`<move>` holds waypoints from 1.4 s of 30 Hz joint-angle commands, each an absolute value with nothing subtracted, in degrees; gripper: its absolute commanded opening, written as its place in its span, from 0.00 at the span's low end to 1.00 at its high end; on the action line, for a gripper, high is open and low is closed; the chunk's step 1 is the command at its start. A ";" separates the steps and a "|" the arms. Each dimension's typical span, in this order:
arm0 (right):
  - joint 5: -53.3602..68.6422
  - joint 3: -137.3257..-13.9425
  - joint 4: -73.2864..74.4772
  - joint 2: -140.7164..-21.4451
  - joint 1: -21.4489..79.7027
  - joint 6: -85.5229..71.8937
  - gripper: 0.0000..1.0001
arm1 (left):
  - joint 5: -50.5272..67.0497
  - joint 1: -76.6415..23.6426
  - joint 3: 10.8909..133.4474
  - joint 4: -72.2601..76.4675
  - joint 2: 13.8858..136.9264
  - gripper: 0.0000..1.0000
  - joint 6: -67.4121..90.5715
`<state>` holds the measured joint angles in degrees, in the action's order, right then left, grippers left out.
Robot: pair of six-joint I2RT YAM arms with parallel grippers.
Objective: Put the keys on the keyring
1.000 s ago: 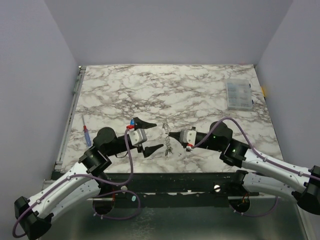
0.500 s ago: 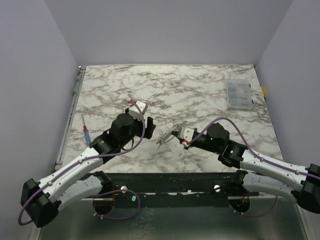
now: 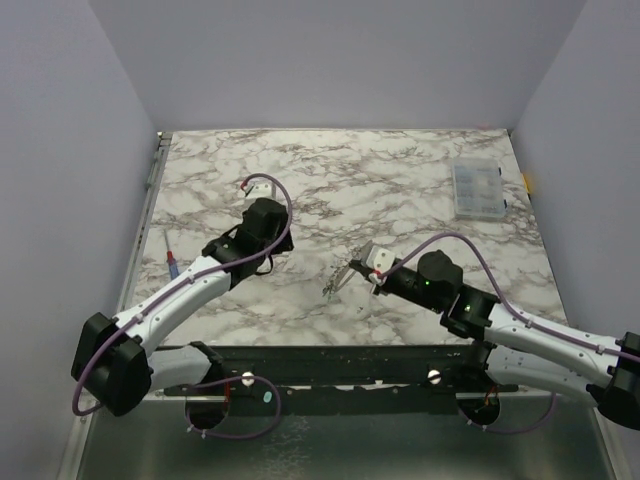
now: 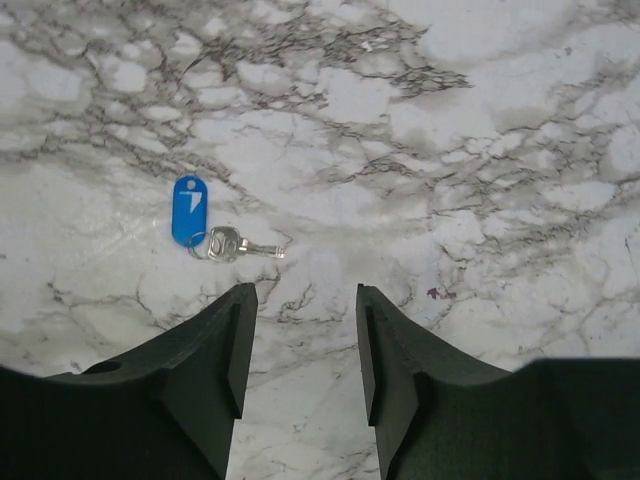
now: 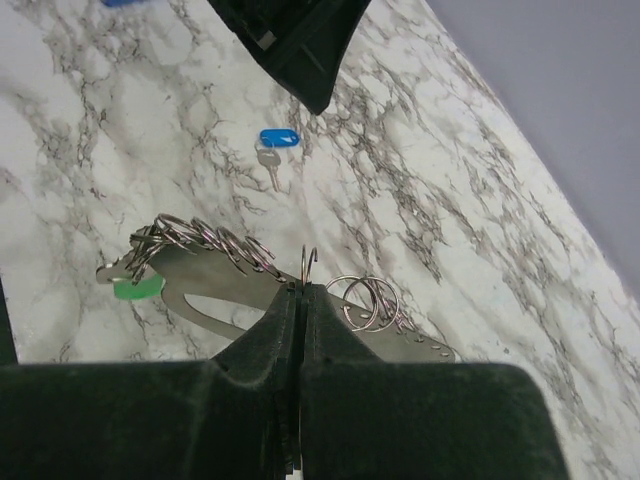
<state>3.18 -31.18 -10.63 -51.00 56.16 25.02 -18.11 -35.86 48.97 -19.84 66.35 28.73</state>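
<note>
L grip (image 4: pixel 300 300) half-spread, nr blue key (image 4: pixel 190 210) | R grip (image 5: pixel 300 292) clamped on keyring (image 5: pixel 205 272)

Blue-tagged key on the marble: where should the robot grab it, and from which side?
Take the small silver key with the blue plastic tag by the tag, from straight above, jaws across its narrow width. It lies flat on the marble table; the tag is its broadest part.
</note>
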 commanded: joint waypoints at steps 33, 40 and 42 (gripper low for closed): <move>3.06 -30.81 -11.44 -45.51 60.10 21.03 0.01 | -33.48 -29.89 68.86 -45.23 104.02 0.51 77.76; 3.16 -30.59 -11.65 -45.66 60.78 21.01 0.01 | -33.21 -29.80 66.84 -43.18 104.36 0.49 79.97; 3.10 -30.66 -11.60 -45.97 60.88 21.15 0.01 | -32.96 -29.76 66.67 -42.93 104.87 0.48 80.07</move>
<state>3.22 -30.98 -10.46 -46.33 60.29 21.19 -33.93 -30.06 67.77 -43.48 104.27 78.43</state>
